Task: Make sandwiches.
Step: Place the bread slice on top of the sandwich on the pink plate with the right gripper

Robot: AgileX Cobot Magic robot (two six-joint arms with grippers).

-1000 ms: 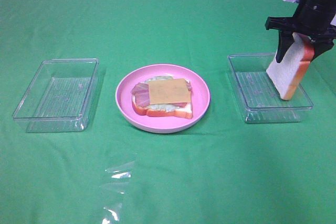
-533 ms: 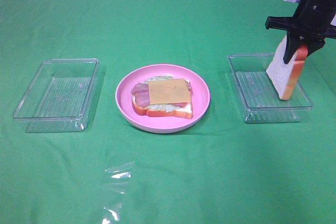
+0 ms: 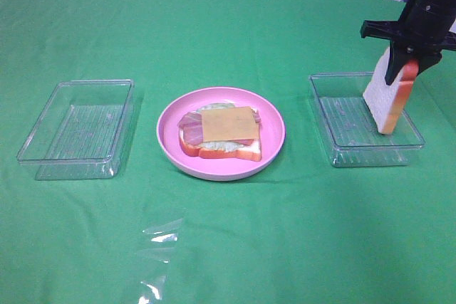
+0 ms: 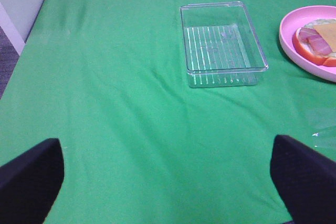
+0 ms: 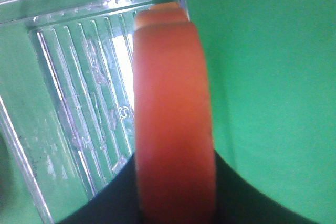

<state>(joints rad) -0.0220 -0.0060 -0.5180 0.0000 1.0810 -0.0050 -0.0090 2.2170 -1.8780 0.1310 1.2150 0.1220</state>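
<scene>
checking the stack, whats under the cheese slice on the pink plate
Under the cheese slice, pink bacon and a lettuce edge show above a bread slice on the pink plate. The covered middle is hidden.

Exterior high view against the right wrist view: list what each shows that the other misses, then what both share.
Only the exterior high view shows the pink plate carrying the open sandwich topped with cheese, the empty left tray, a scrap of clear film, and the white face of the bread slice hanging from the right gripper.

Only the right wrist view shows the slice's orange crust edge-on, close up, with the tray's ribbed floor.

Both show the bread slice clamped in the jaws over the right tray.
</scene>
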